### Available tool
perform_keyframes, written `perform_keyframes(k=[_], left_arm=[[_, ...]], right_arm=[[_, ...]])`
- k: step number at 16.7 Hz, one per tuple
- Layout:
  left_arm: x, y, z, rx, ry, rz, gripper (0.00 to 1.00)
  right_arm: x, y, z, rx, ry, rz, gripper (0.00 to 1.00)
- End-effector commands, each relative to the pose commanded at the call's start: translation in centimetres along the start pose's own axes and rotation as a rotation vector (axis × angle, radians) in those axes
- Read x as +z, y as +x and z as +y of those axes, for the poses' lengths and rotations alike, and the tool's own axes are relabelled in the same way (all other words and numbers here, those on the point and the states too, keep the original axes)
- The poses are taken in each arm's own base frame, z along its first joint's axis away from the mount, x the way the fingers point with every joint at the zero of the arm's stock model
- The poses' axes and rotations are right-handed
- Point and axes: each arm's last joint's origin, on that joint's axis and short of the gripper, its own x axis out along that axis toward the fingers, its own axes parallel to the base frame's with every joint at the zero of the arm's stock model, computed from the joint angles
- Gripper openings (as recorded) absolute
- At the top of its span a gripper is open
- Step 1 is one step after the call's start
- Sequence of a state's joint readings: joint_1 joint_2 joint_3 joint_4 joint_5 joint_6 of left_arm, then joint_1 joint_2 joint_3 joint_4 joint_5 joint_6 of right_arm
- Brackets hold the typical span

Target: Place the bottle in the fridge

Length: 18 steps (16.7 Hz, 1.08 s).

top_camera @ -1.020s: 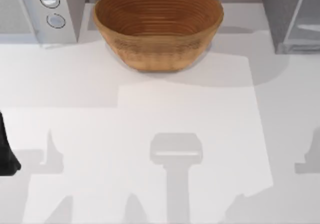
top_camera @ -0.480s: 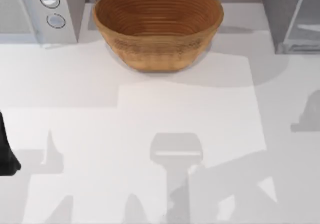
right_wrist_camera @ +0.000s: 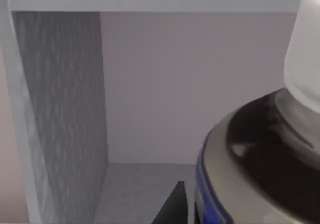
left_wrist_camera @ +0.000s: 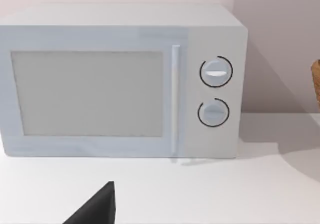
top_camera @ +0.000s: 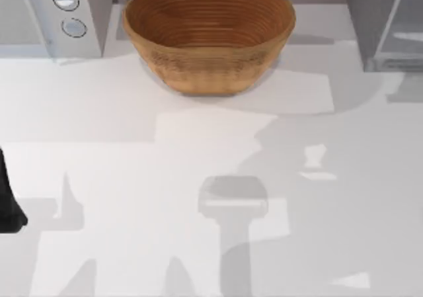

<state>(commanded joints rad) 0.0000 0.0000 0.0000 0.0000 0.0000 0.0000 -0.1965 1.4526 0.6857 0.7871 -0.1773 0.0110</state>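
— Most of it was done? Where was the bottle point(right_wrist_camera: 260, 149)?
— At my right wrist, facing the open fridge point(right_wrist_camera: 65, 109). I judged my pincer held it; setting it inside remained.

White tabletop, pale wall, and hard shadows across your workspace.
You had a white table point(top_camera: 99, 125) under strong light, with grey angular shadows spread over its middle and right side. At the back left stood a pale microwave point(left_wrist_camera: 120, 79) with two round dials, right against a plain pinkish wall point(left_wrist_camera: 275, 44). A wicker basket point(top_camera: 209, 36) sat at the back centre.
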Motion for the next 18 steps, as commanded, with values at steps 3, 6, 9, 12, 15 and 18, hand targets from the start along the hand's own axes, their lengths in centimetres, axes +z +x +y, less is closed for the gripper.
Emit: perform_keyframes(k=[3, 6, 9, 12, 15, 18], left_arm=[[0.0, 0.0, 0.0, 0.000, 0.000, 0.000, 1.00], [0.0, 0.0, 0.0, 0.000, 0.000, 0.000, 1.00], [0.0, 0.0, 0.0, 0.000, 0.000, 0.000, 1.00], [0.0, 0.0, 0.0, 0.000, 0.000, 0.000, 1.00], [0.0, 0.0, 0.0, 0.000, 0.000, 0.000, 1.00], [0.0, 0.0, 0.0, 0.000, 0.000, 0.000, 1.00]], right_arm=[[-3.3, 4.6, -1.9, 0.003, 0.003, 0.009, 0.01], [-6.9, 7.6, -3.5, 0.004, 0.005, 0.012, 0.01], [-9.7, 9.2, -4.6, 0.005, 0.007, 0.014, 0.01], [-10.8, 9.7, -4.9, 0.005, 0.009, 0.017, 0.01], [-10.8, 9.7, -4.9, 0.005, 0.009, 0.017, 0.01], [-11.1, 9.9, -4.8, 0.006, 0.013, 0.031, 0.01]])
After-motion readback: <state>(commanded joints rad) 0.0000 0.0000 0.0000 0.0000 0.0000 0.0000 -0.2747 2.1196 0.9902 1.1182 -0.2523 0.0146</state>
